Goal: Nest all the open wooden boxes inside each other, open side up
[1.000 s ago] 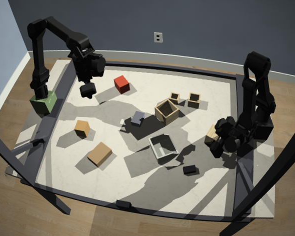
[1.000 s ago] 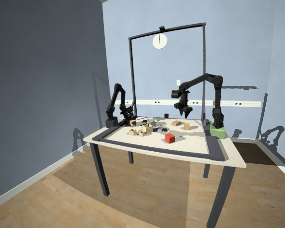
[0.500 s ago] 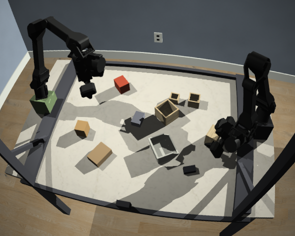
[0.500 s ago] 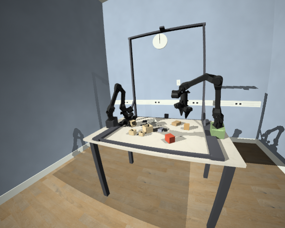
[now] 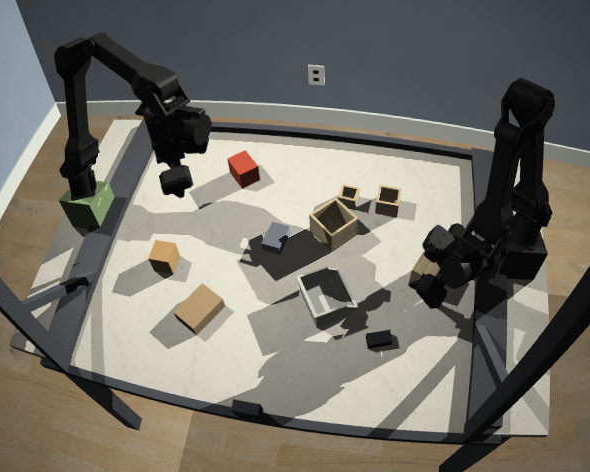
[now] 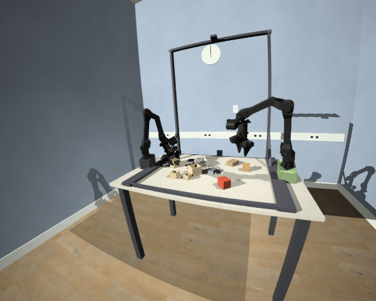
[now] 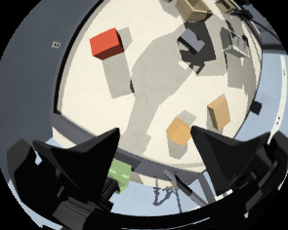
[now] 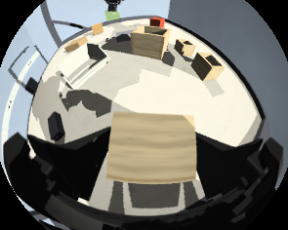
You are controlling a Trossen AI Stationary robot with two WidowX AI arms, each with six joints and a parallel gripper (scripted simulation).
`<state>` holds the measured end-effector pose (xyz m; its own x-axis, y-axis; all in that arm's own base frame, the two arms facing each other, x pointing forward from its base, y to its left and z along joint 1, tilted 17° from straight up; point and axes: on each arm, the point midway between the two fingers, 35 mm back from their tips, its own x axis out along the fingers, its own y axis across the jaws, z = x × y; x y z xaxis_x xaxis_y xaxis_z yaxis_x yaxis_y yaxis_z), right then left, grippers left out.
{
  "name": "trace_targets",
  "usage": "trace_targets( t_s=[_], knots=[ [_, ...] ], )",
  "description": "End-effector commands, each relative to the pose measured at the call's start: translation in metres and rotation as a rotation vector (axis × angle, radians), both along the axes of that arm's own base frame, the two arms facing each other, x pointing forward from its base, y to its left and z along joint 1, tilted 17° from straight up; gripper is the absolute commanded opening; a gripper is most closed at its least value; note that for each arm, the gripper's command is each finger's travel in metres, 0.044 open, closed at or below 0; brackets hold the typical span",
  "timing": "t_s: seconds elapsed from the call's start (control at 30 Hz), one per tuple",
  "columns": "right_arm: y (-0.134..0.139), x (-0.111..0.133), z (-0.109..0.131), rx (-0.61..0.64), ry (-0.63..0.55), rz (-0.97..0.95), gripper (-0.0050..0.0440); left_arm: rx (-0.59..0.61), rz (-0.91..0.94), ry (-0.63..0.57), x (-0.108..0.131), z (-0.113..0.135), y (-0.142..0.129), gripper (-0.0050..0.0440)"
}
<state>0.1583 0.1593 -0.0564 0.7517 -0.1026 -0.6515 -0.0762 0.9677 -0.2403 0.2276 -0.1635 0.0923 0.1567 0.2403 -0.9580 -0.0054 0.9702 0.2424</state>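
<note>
A large open wooden box (image 5: 333,223) stands upright near the table's middle, with two small open wooden boxes (image 5: 349,195) (image 5: 388,199) upright behind it. Another wooden box (image 5: 421,268) lies on the table at the right edge, right in front of my right gripper (image 5: 430,284). In the right wrist view this box (image 8: 151,146) shows a plain wooden face, so its open side is hidden. The right gripper is open around or just behind it. My left gripper (image 5: 175,181) is open and empty, held high over the far left of the table; its fingers have nothing between them.
A red cube (image 5: 243,168) sits at the far left-centre. Two closed tan blocks (image 5: 164,256) (image 5: 199,307) lie at the left. A grey block (image 5: 276,236), a white tray (image 5: 326,292) and a small black block (image 5: 379,339) lie towards the middle and front.
</note>
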Motion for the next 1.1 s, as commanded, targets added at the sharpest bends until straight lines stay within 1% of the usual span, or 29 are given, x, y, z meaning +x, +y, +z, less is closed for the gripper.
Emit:
trace_targets(
  t_s=[0.0, 0.1, 0.2, 0.27, 0.3, 0.4, 0.47, 0.53, 0.6, 0.7, 0.77, 0.87, 1.0, 1.07],
  knots=[
    [0.006, 0.0, 0.007, 0.01, 0.038, -0.021, 0.04, -0.009, -0.005, -0.012, 0.002, 0.004, -0.002, 0.04],
    [0.006, 0.001, 0.008, 0.008, 0.044, -0.02, 0.04, -0.009, -0.005, -0.012, 0.002, 0.004, -0.002, 0.04],
    [0.01, 0.001, 0.015, -0.003, 0.121, -0.035, 0.04, -0.009, -0.005, -0.012, 0.002, 0.004, -0.002, 0.04],
    [0.017, 0.002, 0.024, 0.023, 0.18, -0.049, 0.04, -0.009, -0.005, -0.012, 0.002, 0.004, -0.002, 0.04],
    [0.017, 0.002, 0.026, 0.017, 0.198, -0.053, 0.04, -0.009, -0.005, -0.012, 0.002, 0.004, -0.002, 0.04],
    [0.012, 0.0, 0.031, -0.009, 0.243, -0.066, 0.04, -0.009, -0.005, -0.012, 0.002, 0.004, -0.002, 0.04],
    [0.013, 0.0, 0.032, -0.008, 0.252, -0.069, 0.04, -0.009, -0.005, -0.012, 0.002, 0.004, -0.002, 0.04],
    [0.015, 0.0, 0.036, -0.014, 0.293, -0.077, 0.04, -0.009, -0.005, -0.012, 0.002, 0.004, -0.002, 0.04],
    [0.015, 0.0, 0.036, -0.014, 0.293, -0.077, 0.04, -0.009, -0.005, -0.012, 0.002, 0.004, -0.002, 0.04],
    [0.018, -0.001, 0.049, -0.022, 0.408, -0.105, 0.04, -0.009, -0.005, -0.012, 0.002, 0.004, -0.002, 0.04],
    [0.018, -0.001, 0.055, -0.023, 0.45, -0.116, 0.04, -0.009, -0.005, -0.012, 0.002, 0.004, -0.002, 0.04],
    [0.017, -0.002, 0.054, -0.043, 0.483, -0.126, 0.04, -0.009, -0.005, -0.012, 0.002, 0.004, -0.002, 0.04],
    [0.022, -0.003, 0.069, -0.054, 0.625, -0.161, 0.04, -0.009, -0.005, -0.012, 0.002, 0.004, -0.002, 0.04],
    [0.023, -0.003, 0.075, -0.055, 0.666, -0.172, 0.04, -0.009, -0.005, -0.012, 0.002, 0.004, -0.002, 0.04]
  ],
)
